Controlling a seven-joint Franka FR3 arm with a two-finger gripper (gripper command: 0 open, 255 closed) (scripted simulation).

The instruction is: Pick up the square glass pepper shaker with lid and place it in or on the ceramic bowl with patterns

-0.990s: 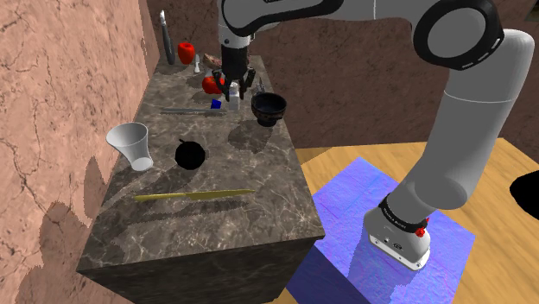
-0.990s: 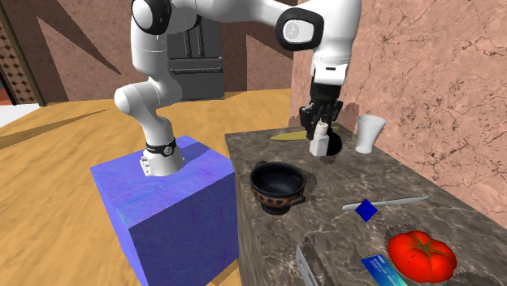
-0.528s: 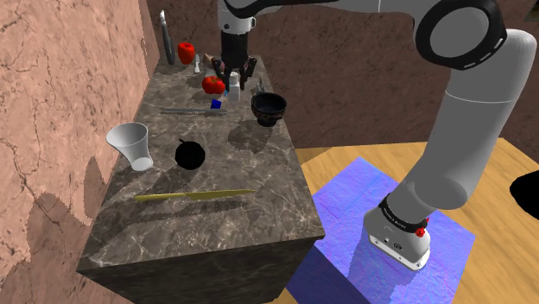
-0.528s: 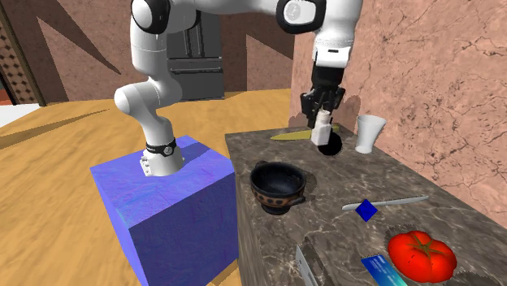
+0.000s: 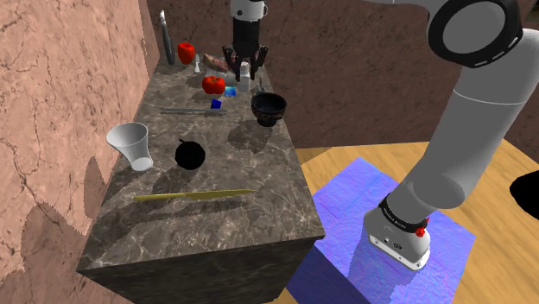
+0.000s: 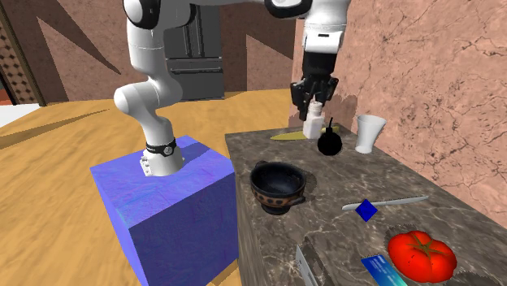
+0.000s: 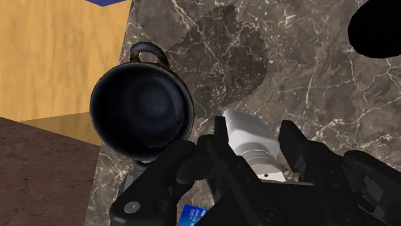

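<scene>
In the second exterior view, you see the tomato (image 6: pixel 421 253) nearest, then the dark patterned bowl (image 6: pixel 278 188) at the edge of the marbled counter (image 6: pixel 333 207). Farther back, the gripper (image 6: pixel 312 110) is closed on the top of the white shaker (image 6: pixel 310 127), holding it in the air above the counter, near a black round object (image 6: pixel 329 145).

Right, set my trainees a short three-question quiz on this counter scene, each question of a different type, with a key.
1. What is the gripper clasping?
2. True or false: the dark bowl holds nothing.
3. Which thing on the counter is nearest the white cup? A) black round object B) tomato C) dark bowl
Key: 1 the white shaker; 2 true; 3 A.
</scene>
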